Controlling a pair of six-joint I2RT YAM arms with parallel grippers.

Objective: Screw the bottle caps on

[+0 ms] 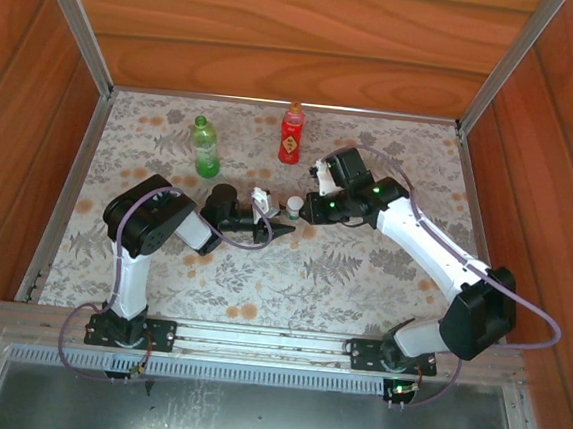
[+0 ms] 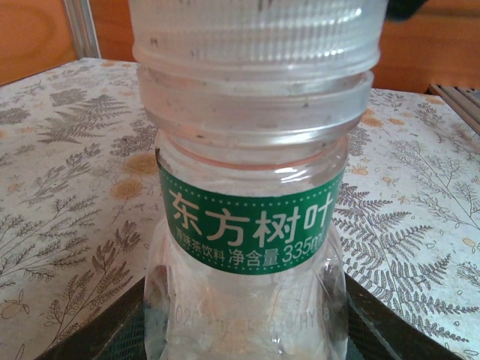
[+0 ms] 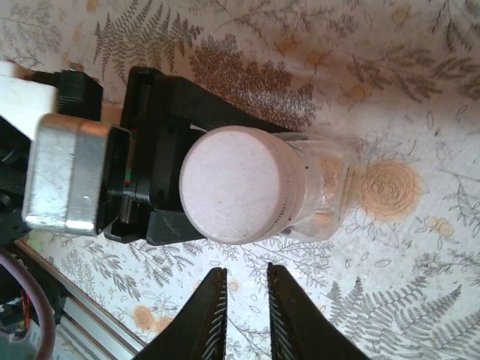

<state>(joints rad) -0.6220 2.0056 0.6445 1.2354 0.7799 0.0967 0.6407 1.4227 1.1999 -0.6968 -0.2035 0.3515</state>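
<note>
White plastic, round and ribbed at the side: that is the white cap (image 3: 236,184), and it sits on the neck of the clear bottle (image 2: 251,225). I cannot tell how tight it is. The clear bottle stands up straight near the middle of the surface (image 1: 361,281), which has a cloth with leaves and flowers on it. A green band with white writing goes round the bottle.

The left claw (image 1: 288,225) is clamped low on the clear bottle, with one dark finger (image 2: 101,337) on each side of it.

The right claw (image 3: 246,274) hangs near the white cap, apart from it. Its two fingers are nearly together, with a thin gap between them, and nothing is in that gap.

Farther back on the surface stand two more bottles. The green bottle (image 1: 205,147) is on the left and has a green cap (image 1: 201,121) on top. The red bottle (image 1: 291,137) is to its right and has an orange cap (image 1: 295,106) on top. Both stand up straight. Wood walls (image 1: 282,33) close in the surface at the back and the sides.
</note>
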